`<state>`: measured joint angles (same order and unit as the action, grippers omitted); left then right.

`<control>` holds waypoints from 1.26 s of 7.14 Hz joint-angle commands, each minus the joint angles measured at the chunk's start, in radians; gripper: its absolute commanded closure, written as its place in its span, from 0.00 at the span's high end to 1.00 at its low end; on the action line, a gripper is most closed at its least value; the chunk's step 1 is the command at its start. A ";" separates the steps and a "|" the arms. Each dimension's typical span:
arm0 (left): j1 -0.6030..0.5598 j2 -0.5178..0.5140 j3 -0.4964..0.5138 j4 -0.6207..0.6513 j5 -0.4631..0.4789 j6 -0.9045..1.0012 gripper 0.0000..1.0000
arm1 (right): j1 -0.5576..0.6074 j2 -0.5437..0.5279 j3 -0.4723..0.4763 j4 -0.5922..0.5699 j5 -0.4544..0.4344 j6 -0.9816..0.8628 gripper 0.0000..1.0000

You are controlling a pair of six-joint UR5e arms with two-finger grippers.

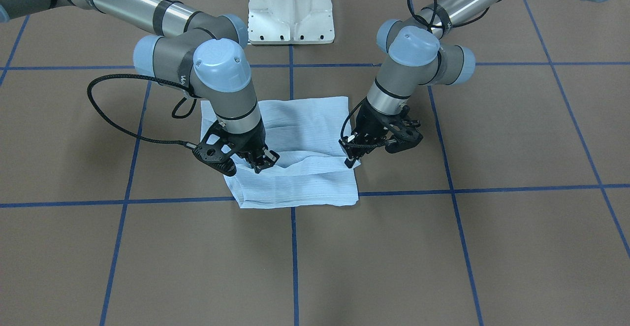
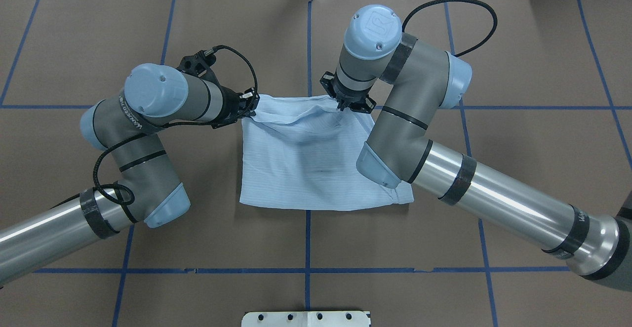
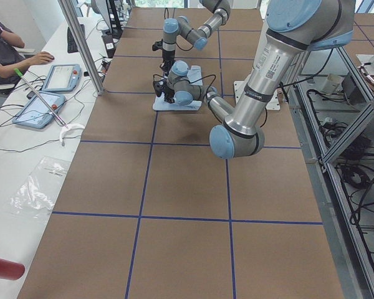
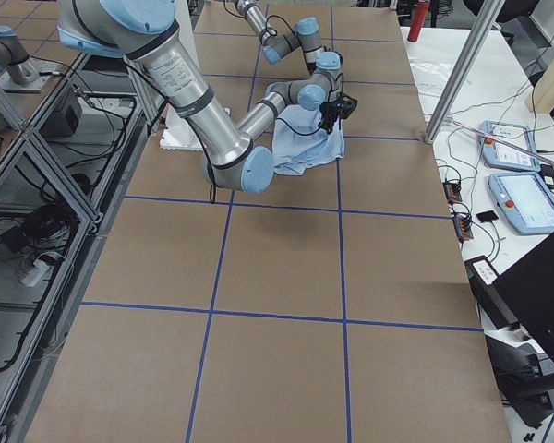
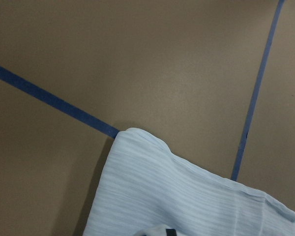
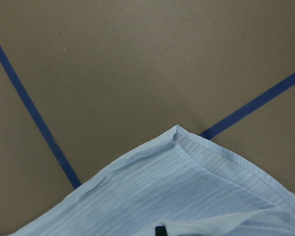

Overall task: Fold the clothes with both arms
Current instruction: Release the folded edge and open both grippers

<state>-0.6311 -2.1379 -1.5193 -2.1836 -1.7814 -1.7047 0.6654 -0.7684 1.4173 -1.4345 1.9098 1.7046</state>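
The light-blue shirt (image 1: 305, 119) lies folded into a rough rectangle in the middle of the brown table; it also shows in the overhead view (image 2: 316, 169). My left gripper (image 2: 251, 105) is shut on one corner of the edge far from the robot, seen on the right in the front view (image 1: 350, 160). My right gripper (image 2: 342, 104) is shut on the other corner of that edge (image 1: 261, 161). Both hold the edge a little above the table, and the fabric sags between them. Each wrist view shows a corner of the shirt (image 5: 187, 196) (image 6: 187, 187) over the table.
The white pedestal base (image 1: 290, 8) stands at the robot's side of the table. Blue tape lines (image 2: 307, 248) grid the brown tabletop. A side bench with tablets (image 3: 47, 93) and an operator (image 3: 3, 43) runs along the far edge.
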 commanded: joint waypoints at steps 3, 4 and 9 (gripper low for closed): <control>-0.001 -0.010 0.008 -0.001 0.000 -0.003 0.45 | 0.009 0.004 -0.032 0.055 0.000 -0.003 0.63; 0.001 -0.010 0.014 -0.004 0.003 0.002 0.99 | 0.010 0.007 -0.053 0.089 0.000 0.000 1.00; -0.085 0.016 -0.005 0.010 -0.082 0.043 1.00 | 0.048 0.008 -0.047 0.095 0.012 -0.058 1.00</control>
<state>-0.6837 -2.1356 -1.5142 -2.1777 -1.8185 -1.6847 0.7046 -0.7609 1.3659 -1.3421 1.9159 1.6671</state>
